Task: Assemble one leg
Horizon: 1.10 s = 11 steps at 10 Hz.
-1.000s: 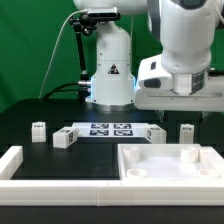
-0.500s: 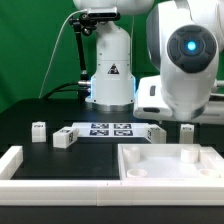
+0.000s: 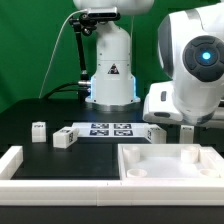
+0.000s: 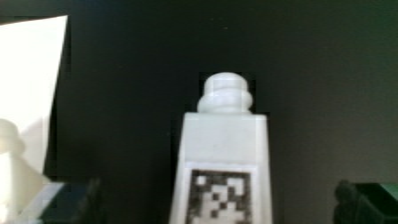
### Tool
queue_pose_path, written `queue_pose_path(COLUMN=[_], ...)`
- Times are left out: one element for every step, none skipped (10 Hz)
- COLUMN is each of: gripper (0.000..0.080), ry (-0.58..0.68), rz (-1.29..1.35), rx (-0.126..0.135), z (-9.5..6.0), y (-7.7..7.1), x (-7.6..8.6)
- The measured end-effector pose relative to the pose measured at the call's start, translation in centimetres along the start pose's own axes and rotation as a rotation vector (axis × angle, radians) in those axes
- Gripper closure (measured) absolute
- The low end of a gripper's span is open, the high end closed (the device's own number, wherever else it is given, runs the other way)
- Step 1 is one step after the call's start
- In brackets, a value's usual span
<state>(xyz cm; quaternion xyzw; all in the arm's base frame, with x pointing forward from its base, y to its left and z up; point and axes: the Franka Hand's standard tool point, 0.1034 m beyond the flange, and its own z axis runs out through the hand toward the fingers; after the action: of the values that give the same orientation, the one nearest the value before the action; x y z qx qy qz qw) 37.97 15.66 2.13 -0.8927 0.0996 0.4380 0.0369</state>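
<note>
- The claw point(image 4: 214, 203) is opened wide. Its two dark fingers point(image 4: 64, 200) are on both sides of the leg point(image 4: 224, 150), with a gap on each side.
- The leg lies on the black table point(image 4: 302, 60), beside a large white part point(image 4: 27, 80). It shows a black-and-white tag point(image 4: 221, 198) and a rounded knob at one end.
- In the exterior view the arm point(image 3: 200, 75) hangs at the right, behind the tray point(image 3: 170, 172).

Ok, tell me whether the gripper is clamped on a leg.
No: in the wrist view the fingers of the gripper stand apart, with dark gaps on both sides of the leg.
</note>
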Motion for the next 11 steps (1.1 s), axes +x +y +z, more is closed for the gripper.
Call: queue_pose_path(gripper=[0.0151,0.0151,0.0151,0.0151,0.0270,0.0410,0.0514,0.0514,0.0514,0.0514,0.0514], ry=[0.001,0.003,-0.001,-0.001,-0.001,-0.001,-0.002,-0.002,-0.002,-0.002,-0.002], rz=[-0.005,-0.004,-0.003,-0.002,-0.002,-0.002,-0.002,-0.001,-0.001,-0.001,-0.001], rx=[-0.004,-0.007,-0.008,-0.008,-0.008,-0.007,-0.007,-0.007,-0.007,-0.007,-0.007], z=[0.42,0.84,1.01,1.03,1.02,1.02,1.00,1.00,1.00,0.99,0.99], y=[-0.27,-0.15,-0.09,-0.06,-0.04,-0.03,-0.01,0.00,0.00,0.01,0.01], x=[-0.07,0.03,0.06,0.07,0.08,0.09,0.08,0.09,0.09,0.09,0.09])
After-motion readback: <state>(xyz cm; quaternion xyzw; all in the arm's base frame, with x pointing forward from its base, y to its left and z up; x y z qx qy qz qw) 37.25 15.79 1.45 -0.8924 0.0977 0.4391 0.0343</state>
